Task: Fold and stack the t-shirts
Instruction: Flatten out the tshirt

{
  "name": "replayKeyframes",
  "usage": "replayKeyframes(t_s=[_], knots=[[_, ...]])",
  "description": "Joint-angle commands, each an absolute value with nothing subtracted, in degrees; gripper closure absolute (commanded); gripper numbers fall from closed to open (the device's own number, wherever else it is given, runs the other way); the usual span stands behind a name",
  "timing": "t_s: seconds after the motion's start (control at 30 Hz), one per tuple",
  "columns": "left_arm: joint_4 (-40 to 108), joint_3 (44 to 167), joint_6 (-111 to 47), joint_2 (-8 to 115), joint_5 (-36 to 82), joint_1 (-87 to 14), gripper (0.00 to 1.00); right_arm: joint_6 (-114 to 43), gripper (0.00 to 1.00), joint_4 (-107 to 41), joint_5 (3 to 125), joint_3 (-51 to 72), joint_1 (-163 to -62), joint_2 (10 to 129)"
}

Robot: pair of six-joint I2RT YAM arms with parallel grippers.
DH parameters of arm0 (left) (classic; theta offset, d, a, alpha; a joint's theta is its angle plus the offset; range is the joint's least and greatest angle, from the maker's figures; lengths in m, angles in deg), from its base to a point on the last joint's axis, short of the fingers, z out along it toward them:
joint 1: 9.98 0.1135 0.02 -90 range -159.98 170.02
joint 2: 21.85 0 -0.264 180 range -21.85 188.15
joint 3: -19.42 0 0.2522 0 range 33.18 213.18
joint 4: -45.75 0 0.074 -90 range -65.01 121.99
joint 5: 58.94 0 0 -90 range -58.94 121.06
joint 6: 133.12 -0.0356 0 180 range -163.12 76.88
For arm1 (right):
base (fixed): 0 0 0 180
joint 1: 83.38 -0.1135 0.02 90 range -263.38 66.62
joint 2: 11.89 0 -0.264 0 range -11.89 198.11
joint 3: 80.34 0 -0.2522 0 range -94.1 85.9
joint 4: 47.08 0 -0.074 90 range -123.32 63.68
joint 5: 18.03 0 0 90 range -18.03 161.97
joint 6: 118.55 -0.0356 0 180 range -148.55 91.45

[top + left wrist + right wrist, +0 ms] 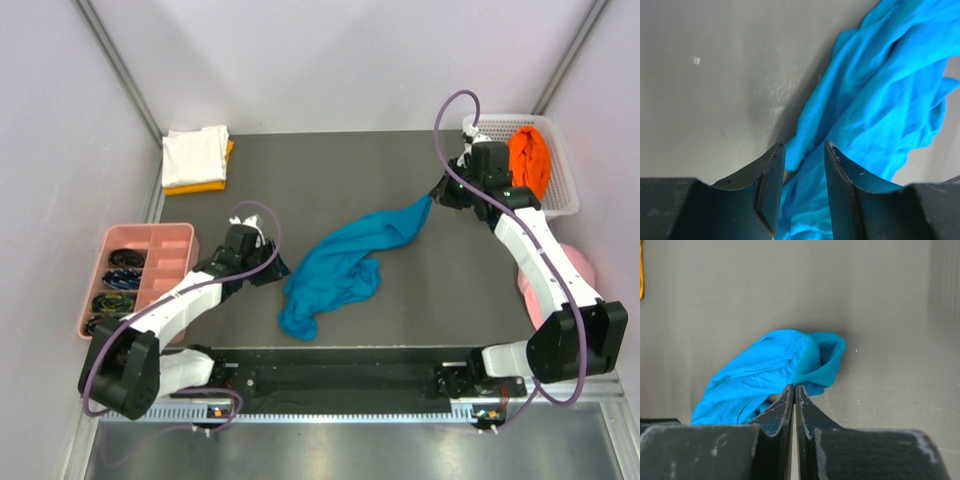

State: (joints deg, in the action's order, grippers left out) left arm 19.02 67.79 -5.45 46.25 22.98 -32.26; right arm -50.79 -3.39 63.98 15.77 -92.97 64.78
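Overhead, a dark table (330, 170) holds a crumpled teal-blue t-shirt (335, 270) at its centre. The cloth is bunched toward 7 o'clock, and one corner is drawn out in a taut point toward 2 o'clock.

The right tool (437, 197) has its fingers pressed together on that drawn-out corner. In the right wrist view the blue cloth gathers at the closed tips and hangs well above the table.

The left tool (272, 268) sits at the shirt's 9 o'clock edge. In the left wrist view its two fingers stand apart. Blue cloth shows through the gap and spreads away to the right, and the fingers are not clamped on it.

At 10 o'clock, a folded white t-shirt (195, 152) lies on top of a yellow-orange t-shirt (200, 186). At 2 o'clock, a bright orange t-shirt (530, 160) sits bundled in a white basket (566, 190).

A pink tray (172, 236) with compartments lies at 9 o'clock, with dark coiled items in its left column. At 4 o'clock, a pink cap (580, 262) is partly hidden behind the right arm.
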Motion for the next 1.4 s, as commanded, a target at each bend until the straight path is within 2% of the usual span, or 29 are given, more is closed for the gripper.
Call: replayKeyframes(t_s=[0.0, 0.4, 0.67, 0.87, 0.93, 1.0, 1.07, 1.1, 1.37], knots=[[18.28, 64.91, -4.18, 43.73, 23.59, -33.0, 0.58, -51.05, 1.0, -5.64, 64.24, 15.85, -93.05, 63.52], [21.7, 60.34, -2.34, 43.54, 23.59, -34.32, 0.6, -51.14, 1.0, -5.99, 63.8, 17.69, -93.05, 63.7], [25.83, 60.25, -2.16, 47.23, 23.41, -35.03, 0.71, -50.96, 1.0, -5.81, 63.89, 17.43, -93.05, 63.87], [28.21, 60.78, -1.81, 49.61, 22.97, -35.2, 0.74, -50.61, 1.0, -5.64, 63.88, 17.34, -92.96, 64.23], [28.39, 61.04, -1.63, 49.87, 22.53, -35.2, 0.76, -50.61, 1.0, -5.38, 64.06, 17.17, -93.05, 64.23], [28.3, 61.39, -1.72, 49.61, 22.44, -35.29, 0.83, -50.61, 1.0, -5.37, 64.06, 17.17, -93.05, 64.23], [28.13, 61.48, -1.72, 49.35, 22.88, -35.38, 0.92, -50.7, 1.0, -5.37, 64.06, 16.99, -93.05, 64.31], [27.6, 61.83, -1.81, 49.35, 22.97, -35.38, 1.0, -50.7, 1.0, -5.37, 64.06, 17.08, -93.05, 64.31], [20.58, 67.61, -4.0, 44.87, 27.61, -35.38, 1.0, -50.7, 1.0, -5.9, 63.19, 17.17, -93.05, 64.4]])
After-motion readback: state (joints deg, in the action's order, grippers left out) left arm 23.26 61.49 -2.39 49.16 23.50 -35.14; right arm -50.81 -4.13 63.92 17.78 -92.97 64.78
